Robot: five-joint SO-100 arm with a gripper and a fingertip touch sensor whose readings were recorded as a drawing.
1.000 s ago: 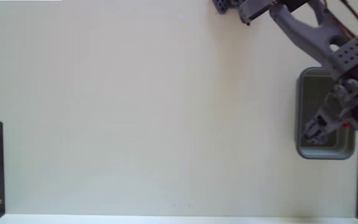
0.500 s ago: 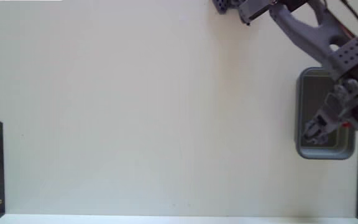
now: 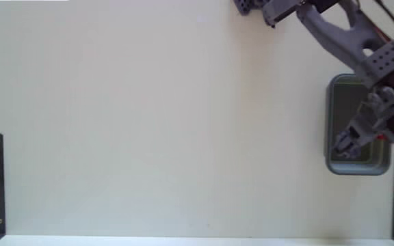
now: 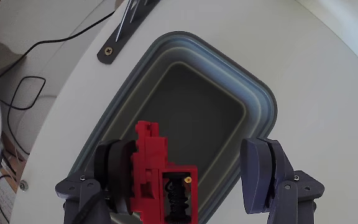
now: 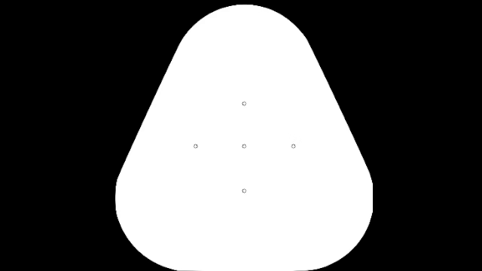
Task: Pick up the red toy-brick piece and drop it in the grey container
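The gripper (image 4: 188,171) hangs directly over the grey container (image 4: 263,102), and the wrist view tells it best: the jaws stand wide apart, the red toy-brick piece (image 4: 157,180) showing beside the left finger (image 4: 114,168) while the right finger (image 4: 263,174) sits clear of it. No squeeze on the brick, then; whether it clings to that left pad or has come away from it, I cannot tell. The fixed view gives the wider picture instead: the container (image 3: 331,123) lies at the table's (image 3: 156,123) right edge, the arm (image 3: 347,37) reaching over it, the gripper (image 3: 344,145) above its lower half. The brick is stepped, glossy plastic; the tub is matte, round-cornered, thick-rimmed.
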